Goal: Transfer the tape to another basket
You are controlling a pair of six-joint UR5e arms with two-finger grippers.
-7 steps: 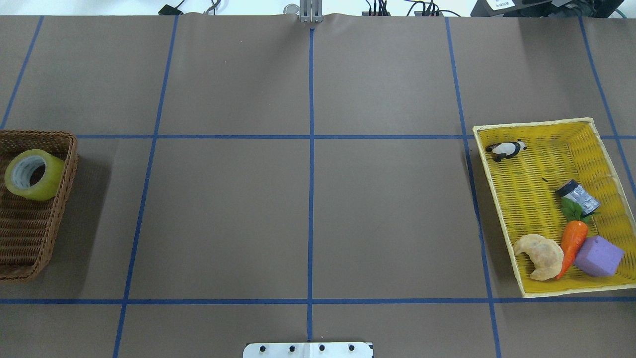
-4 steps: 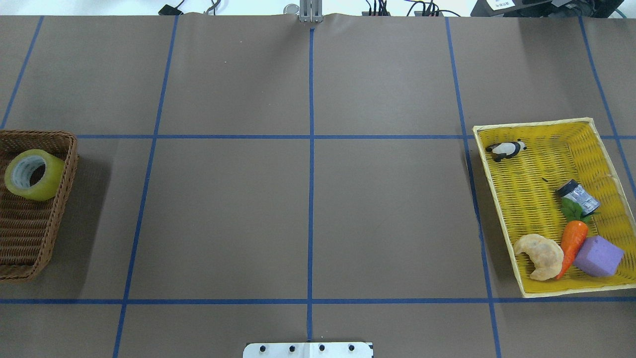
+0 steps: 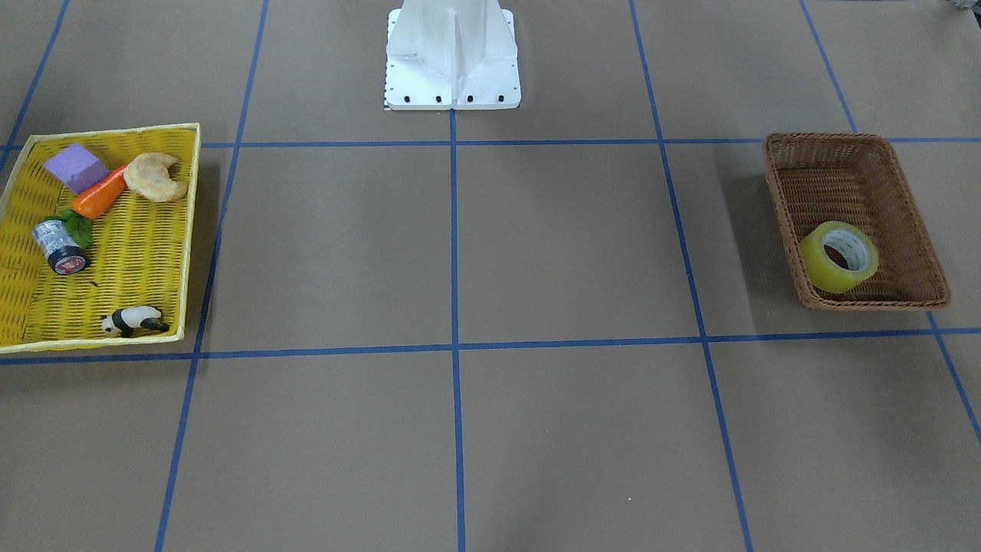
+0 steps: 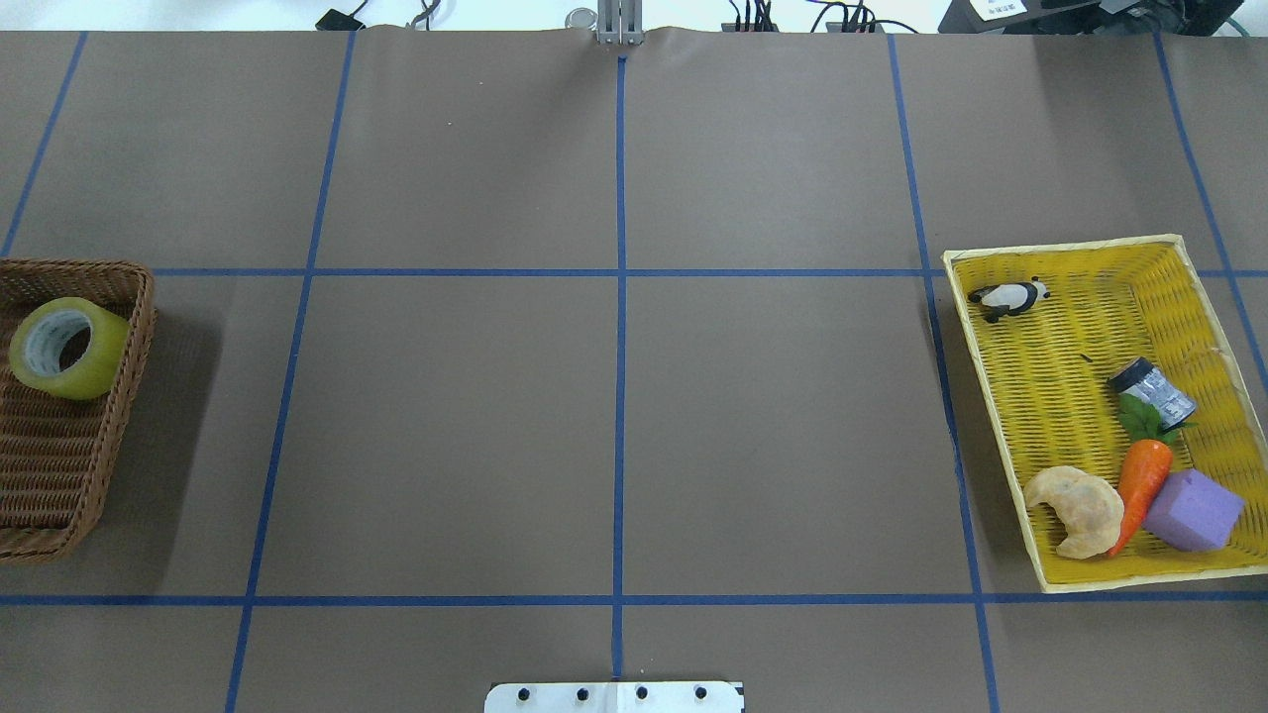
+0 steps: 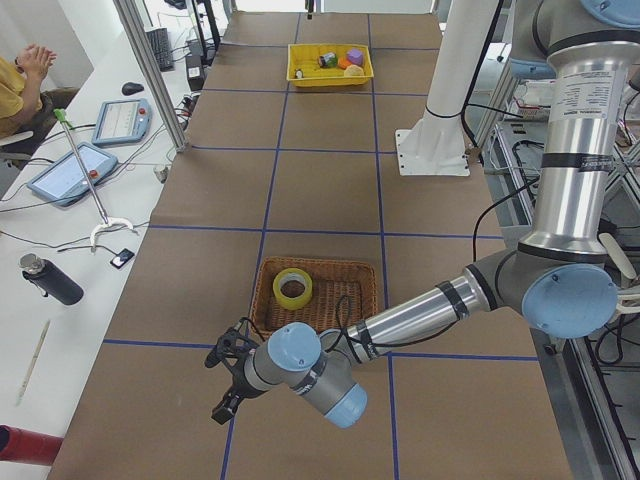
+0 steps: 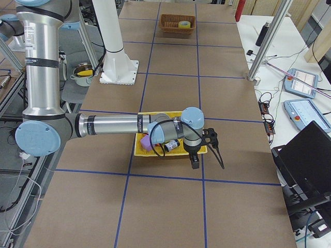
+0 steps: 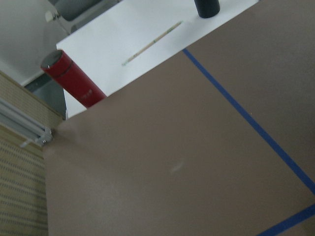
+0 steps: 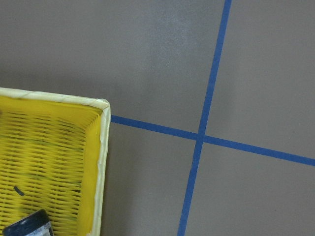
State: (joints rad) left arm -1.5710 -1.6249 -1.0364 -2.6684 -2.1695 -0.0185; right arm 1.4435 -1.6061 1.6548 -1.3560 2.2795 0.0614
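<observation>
Brown paper crossed by blue tape lines covers the long table (image 4: 614, 396), and we take the brown wicker basket (image 3: 881, 165) as our landmark. Our grippers show only in the side views, and both pairs of jaws stand wide apart. Our left gripper (image 5: 228, 378) hangs well above the table just off the basket's outer end, beyond the end away from our base, and carries nothing that we can see; our right gripper (image 6: 199, 150) is at the far opposite end of the table from the basket, beside the yellow tray (image 4: 1050, 337). Working outward from there, the tape (image 4: 67, 348) lies inside the basket, flat near the end wall furthest from our base, with its open core (image 3: 849, 249) facing up. We judge the roll light but stiff, with a smooth, somewhat slippery outer wrap, and not fragile. A firm hold should be had with one finger down the core and the other on the outer wall. The yellow tray, well apart from the basket, holds a panda figure (image 4: 1008, 297), a small can (image 4: 1152, 391), a carrot (image 4: 1141, 485), a croissant (image 4: 1077, 508) and a purple block (image 4: 1194, 510).
</observation>
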